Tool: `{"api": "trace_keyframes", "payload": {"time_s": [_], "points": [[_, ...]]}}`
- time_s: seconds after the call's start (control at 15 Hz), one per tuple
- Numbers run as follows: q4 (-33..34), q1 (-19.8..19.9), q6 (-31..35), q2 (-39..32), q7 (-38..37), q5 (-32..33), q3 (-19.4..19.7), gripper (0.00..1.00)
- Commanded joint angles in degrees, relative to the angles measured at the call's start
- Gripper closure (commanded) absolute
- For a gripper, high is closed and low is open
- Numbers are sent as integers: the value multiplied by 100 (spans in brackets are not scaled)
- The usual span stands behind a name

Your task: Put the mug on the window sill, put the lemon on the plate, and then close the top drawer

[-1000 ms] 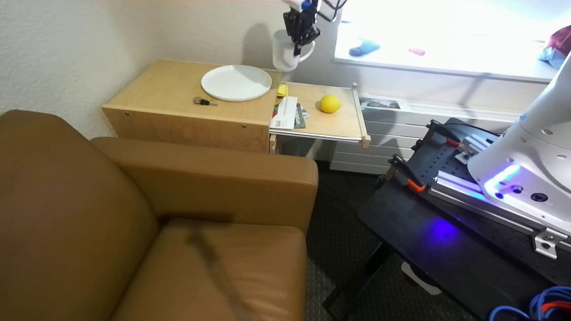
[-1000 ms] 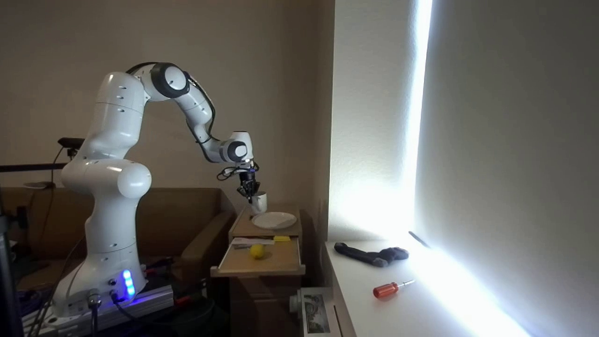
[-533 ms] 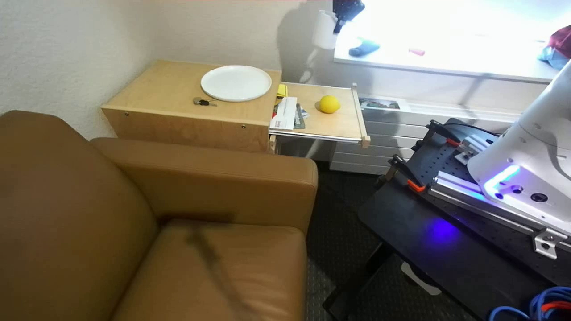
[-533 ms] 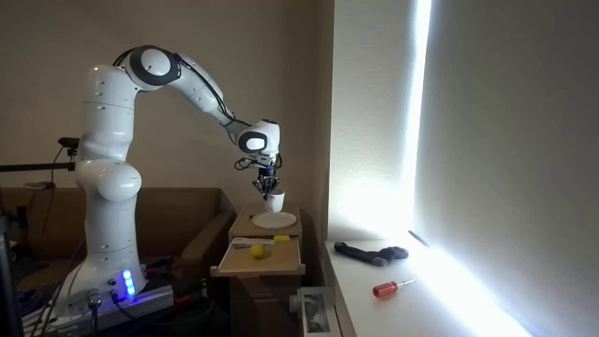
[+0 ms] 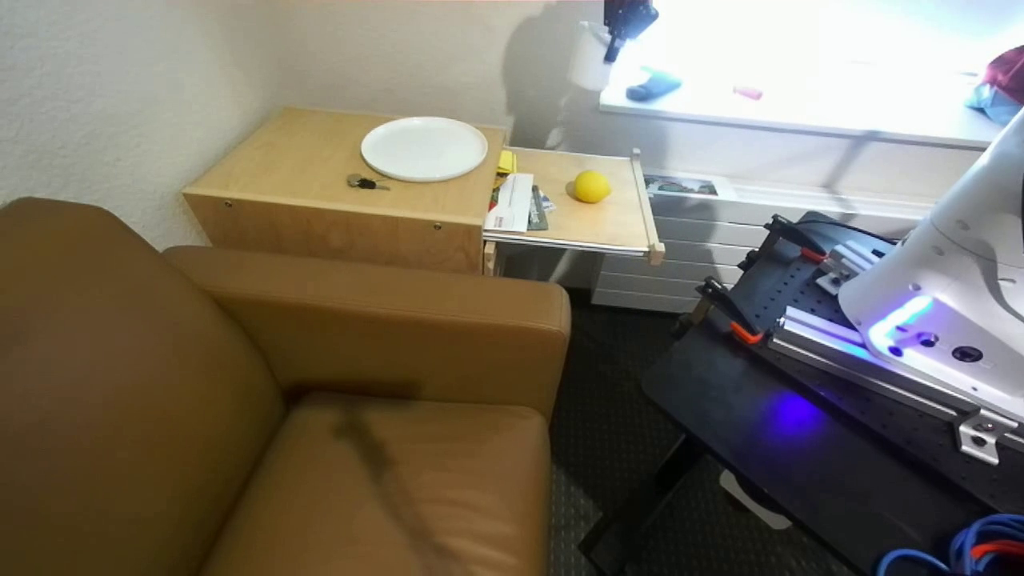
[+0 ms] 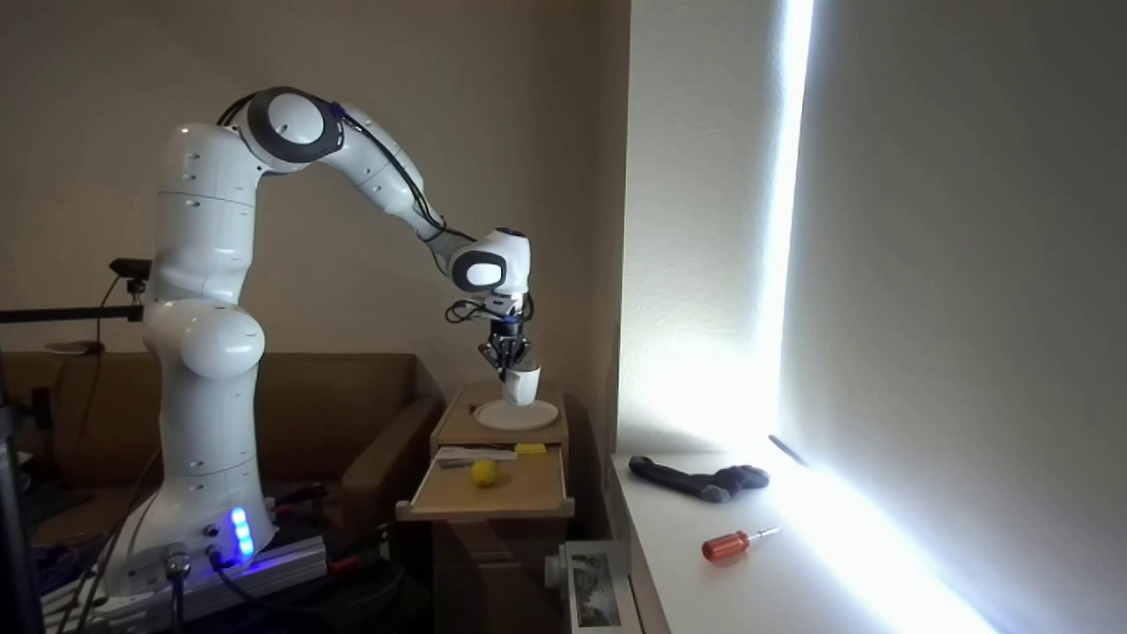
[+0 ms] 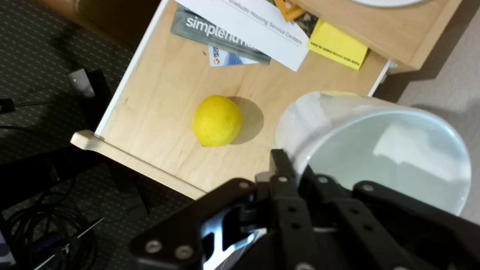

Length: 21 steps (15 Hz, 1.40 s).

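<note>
My gripper point(image 7: 298, 167) is shut on the rim wall of the white mug point(image 7: 318, 116), one finger inside, one outside. The mug hangs in the air, slightly tilted, over the wall side of the open top drawer point(image 7: 161, 101). In an exterior view the mug point(image 5: 589, 64) appears just left of the window sill's point(image 5: 720, 120) near corner. The lemon point(image 7: 216, 120) lies on the drawer's bare wood, toward its front. On the cabinet top behind the drawer sits the round white plate point(image 5: 424, 150), with nothing on it; only its edge point(image 7: 390, 2) shows in the wrist view.
Envelopes point(image 7: 258, 28), cards and a yellow packet point(image 7: 335, 45) lie at the drawer's back. Keys point(image 5: 366, 182) rest near the plate. On the sill are a dark tool point(image 6: 700, 480) and a red screwdriver point(image 6: 726, 545). A brown sofa point(image 5: 384, 272) stands beside the cabinet.
The gripper has carried the mug away from beside the plate, up and across toward the window sill. During the last half second it has only shifted slightly and sunk a little.
</note>
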State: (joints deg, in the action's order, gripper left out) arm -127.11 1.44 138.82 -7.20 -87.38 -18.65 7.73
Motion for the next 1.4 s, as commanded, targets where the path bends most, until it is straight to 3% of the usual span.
{"api": "trace_keyframes", "payload": {"time_s": [0.0, 0.4, 0.67, 0.8, 0.93, 1.0, 1.33], "points": [[517, 522, 21, -516, -285, 53, 376, 99], [1488, 1257, 100, -1575, -895, 18, 1116, 99], [2288, 1397, 292, -2303, -1829, 266, 1524, 99], [2797, 1502, -15, -2637, -2338, 408, 1684, 99], [3208, 1635, -317, -2852, -2749, 463, 1727, 99], [2671, 1597, 46, -2572, -2453, 488, 1586, 95], [3201, 1777, -291, -2992, -2808, 453, 1585, 99]]}}
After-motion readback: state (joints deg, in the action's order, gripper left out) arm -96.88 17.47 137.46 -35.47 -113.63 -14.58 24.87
